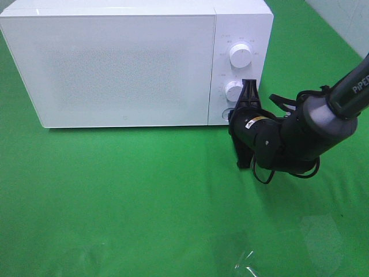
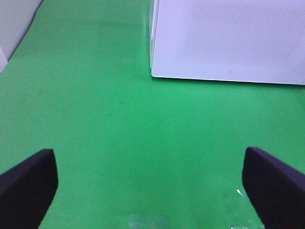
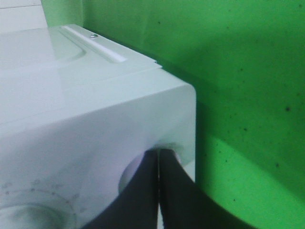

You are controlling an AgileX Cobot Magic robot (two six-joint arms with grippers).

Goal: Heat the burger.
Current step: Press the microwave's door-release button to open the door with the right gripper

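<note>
Fingers [image 2: 28, 188] of your left gripper [image 2: 152, 191] stand wide apart over the green cloth [image 2: 119, 119], with the near corner of the white microwave [image 1: 121, 69] ahead of them. The microwave's door [image 1: 109, 75] is shut. You cannot see the burger in any view, so where it lies relative to either pair of jaws cannot be told. Further right, your right gripper [image 1: 249, 86] has its jaws pressed together and empty. Its tips are at the control panel, just beside the lower dial [image 1: 233, 90], and the right wrist view shows them meeting at a round button [image 3: 132, 175].

Overhead view front-on; all share microwave [image 1: 121, 63], right wrist closest.
</note>
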